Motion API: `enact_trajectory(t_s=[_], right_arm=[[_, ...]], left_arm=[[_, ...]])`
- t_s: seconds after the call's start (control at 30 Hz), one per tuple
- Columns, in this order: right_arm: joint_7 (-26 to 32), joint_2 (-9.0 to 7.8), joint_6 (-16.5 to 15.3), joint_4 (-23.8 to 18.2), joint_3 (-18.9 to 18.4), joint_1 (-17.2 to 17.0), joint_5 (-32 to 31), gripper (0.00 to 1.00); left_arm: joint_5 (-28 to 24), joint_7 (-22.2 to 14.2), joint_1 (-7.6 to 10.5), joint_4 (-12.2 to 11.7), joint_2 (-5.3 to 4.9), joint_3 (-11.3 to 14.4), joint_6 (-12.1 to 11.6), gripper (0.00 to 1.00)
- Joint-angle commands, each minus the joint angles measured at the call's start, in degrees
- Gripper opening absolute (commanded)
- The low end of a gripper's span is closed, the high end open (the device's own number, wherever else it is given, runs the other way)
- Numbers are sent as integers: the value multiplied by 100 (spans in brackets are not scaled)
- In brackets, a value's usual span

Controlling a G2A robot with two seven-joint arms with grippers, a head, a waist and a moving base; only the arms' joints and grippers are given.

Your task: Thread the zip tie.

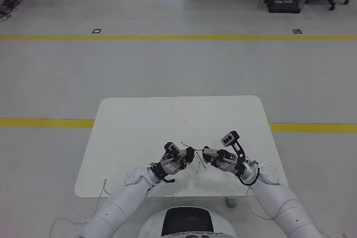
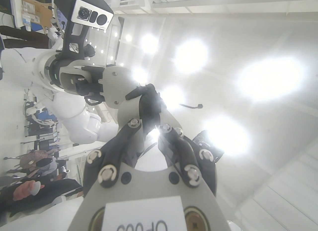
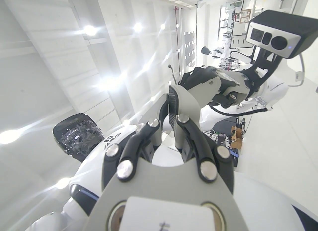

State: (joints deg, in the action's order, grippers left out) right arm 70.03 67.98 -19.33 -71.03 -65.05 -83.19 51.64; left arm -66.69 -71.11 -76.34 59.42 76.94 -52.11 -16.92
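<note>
Both grippers hover close together over the near edge of the white table, tips facing each other. A thin black zip tie runs between them, a loose end slanting down below. My left gripper is shut on one part of the strap. In the left wrist view its fingers press together, and a short free end of the zip tie with its small head sticks out beyond. My right gripper is shut on the strap too. Its pads meet, with a thin end of the tie beyond.
The table's front edge lies just under the two wrists. Its surface stretches away beyond the grippers to the far edge. Grey floor with yellow lines surrounds the table.
</note>
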Motion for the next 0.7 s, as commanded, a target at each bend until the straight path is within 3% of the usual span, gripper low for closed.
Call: enact_trajectory(t_s=[0.0,0.67], right_arm=[[-1,-1,8,0,-14,-4,-2,0],[57,-5,-3,47,-158,-53,28,0]], left_arm=[[-3,4,-1,2,0,-4,1,0],[-2,4,-1,2,-1,-5,2,0]])
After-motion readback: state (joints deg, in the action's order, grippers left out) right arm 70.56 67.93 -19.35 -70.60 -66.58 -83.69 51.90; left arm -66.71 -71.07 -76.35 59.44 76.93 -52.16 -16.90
